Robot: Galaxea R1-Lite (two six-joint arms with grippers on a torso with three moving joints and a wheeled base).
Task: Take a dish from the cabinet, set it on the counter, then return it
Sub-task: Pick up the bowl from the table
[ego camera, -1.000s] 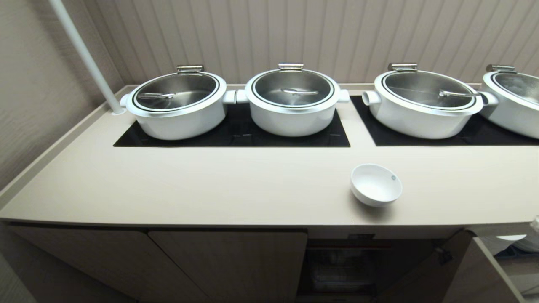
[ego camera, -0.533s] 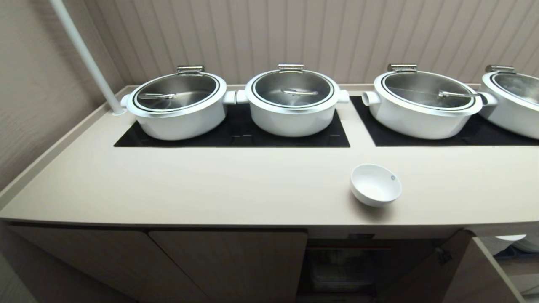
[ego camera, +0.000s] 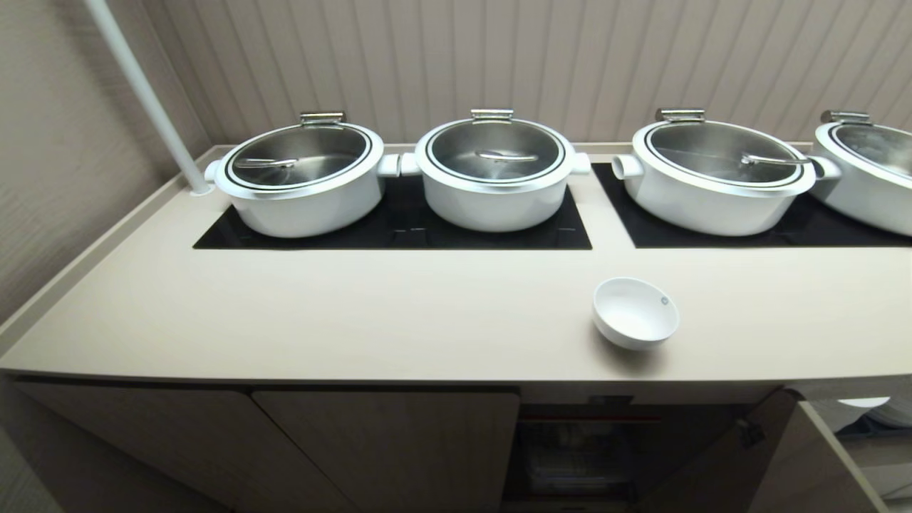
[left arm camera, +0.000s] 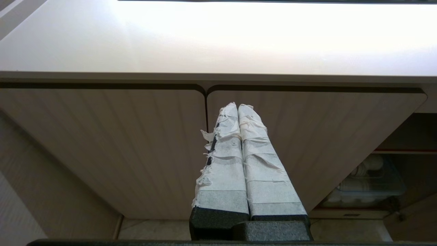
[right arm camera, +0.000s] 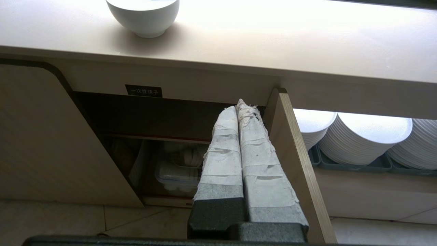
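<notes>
From the head camera, neither arm is showing. The small white bowl [ego camera: 635, 313] is sitting upright and empty on the counter [ego camera: 356, 313], toward the right and close to the front edge, well apart from everything else. Behind it, four big white pots [ego camera: 495, 171] with glass lids are standing on black glass panels [ego camera: 399, 228]; their lids are closed, but their steel insides are showing through. Below the counter, the cabinet [ego camera: 385, 442] is standing open on the right, its door [ego camera: 805, 463] swung outward, and its dim inside is too dark to read from here.

From the left wrist camera, the left gripper [left arm camera: 238, 106] is hanging low in front of two closed cabinet doors, pointing nearly level toward them. Its tape-wrapped fingers [left arm camera: 222, 164] are lying pressed together with nothing between them. Off to the side, the open compartment is holding a clear plastic box [left arm camera: 372, 184] with pale things in it.

From the right wrist camera, the right gripper [right arm camera: 239, 104] is also sitting below counter level, facing the open compartment beside the door's edge, its taped fingers pressed together and empty. The bowl is resting on the counter above. A black label [right arm camera: 143, 91] is sitting over the opening, and a lidded clear box [right arm camera: 177, 174] is lying on the shelf inside. Beyond the door, stacks of flat white plates [right arm camera: 365, 136] are sitting in dark trays [right arm camera: 351, 165].
</notes>
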